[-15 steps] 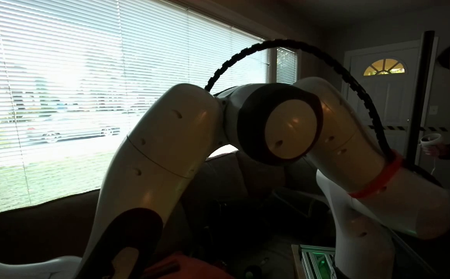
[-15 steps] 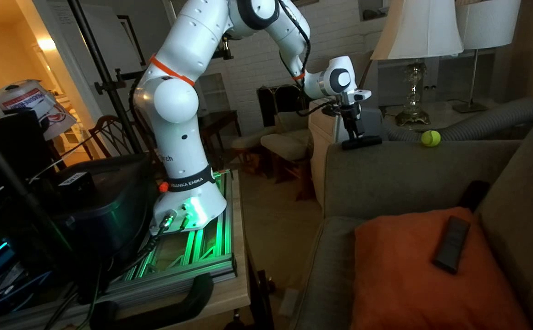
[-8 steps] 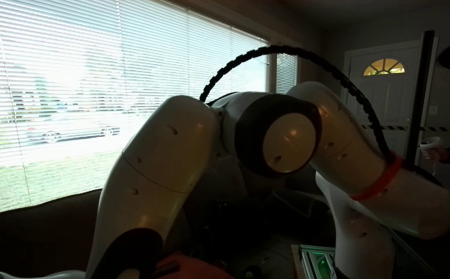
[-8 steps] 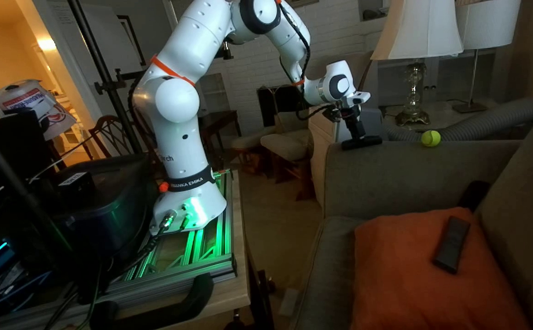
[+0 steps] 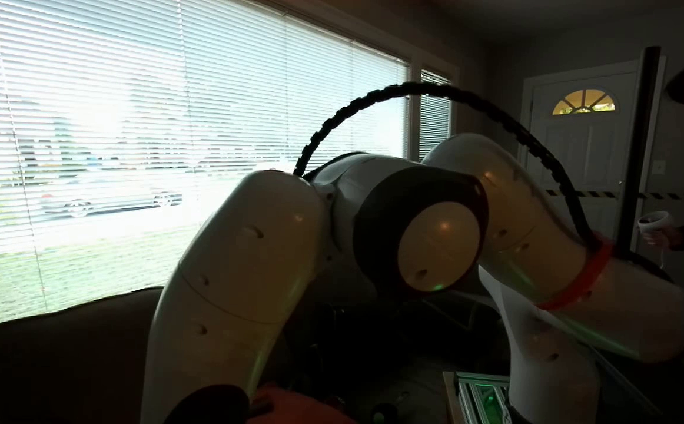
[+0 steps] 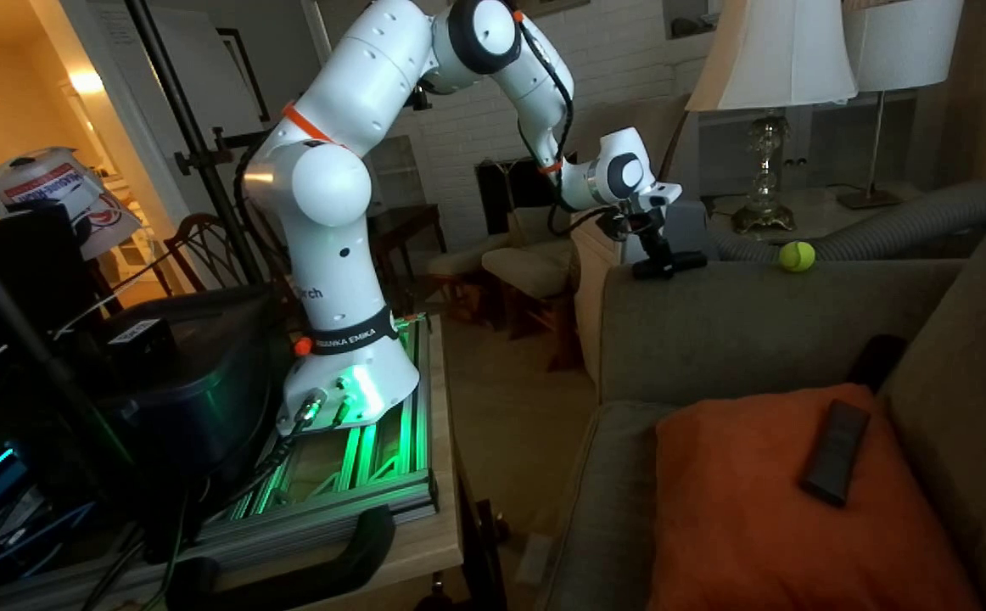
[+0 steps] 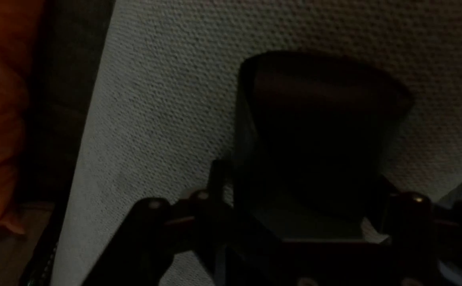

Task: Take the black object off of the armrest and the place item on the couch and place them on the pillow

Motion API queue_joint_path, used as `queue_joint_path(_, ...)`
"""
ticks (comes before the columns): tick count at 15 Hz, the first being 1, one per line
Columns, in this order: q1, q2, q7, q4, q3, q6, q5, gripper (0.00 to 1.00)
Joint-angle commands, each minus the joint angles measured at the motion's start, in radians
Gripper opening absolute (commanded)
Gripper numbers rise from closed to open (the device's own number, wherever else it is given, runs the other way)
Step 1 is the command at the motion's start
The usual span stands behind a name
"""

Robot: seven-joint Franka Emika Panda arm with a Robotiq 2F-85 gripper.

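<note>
A bright window (image 5: 112,147) fills ten o'clock in an exterior view, and two lamps (image 6: 773,59) stand between one and two o'clock in an exterior view, with the couch (image 6: 620,501) below them, from three round to five. You can see your arm (image 6: 374,76) in both exterior views; it reaches down to the end of the armrest (image 6: 764,339) farthest from the backrest (image 6: 985,424). The black object (image 7: 326,91) lies on top of that end. In the wrist view your jaws come in from six o'clock and stand apart, straddling it; a bit of the armrest shows through on the nine o'clock side, but it is too dark for you to tell whether either jaw touches. Read from the black object, you have a tennis ball (image 6: 797,256) at three o'clock on the armrest, well apart, and the orange pillow (image 6: 739,501) at five o'clock on the couch. A dark oblong item (image 6: 835,452) rests on the pillow, toward its one o'clock corner. Another dark thing (image 6: 877,361) sits just past that corner, where armrest meets backrest.
</note>
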Motion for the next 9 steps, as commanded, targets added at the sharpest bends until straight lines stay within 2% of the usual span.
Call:
queue_joint_path(1,0.022,0.024,0.016,0.017,-0.018,0.023,0.012,0.51)
queue_joint_path(3,0.024,0.019,0.005,0.021,-0.017,0.014,0.01,0.37)
queue_joint_path(6,0.023,-0.018,-0.009,-0.003,-0.025,-0.015,0.002,0.28)
queue_joint_path(8,0.044,-0.081,0.019,-0.073,-0.066,-0.048,-0.012,0.2)
queue_joint_path(9,0.066,-0.125,0.047,-0.127,-0.104,-0.077,-0.027,0.19)
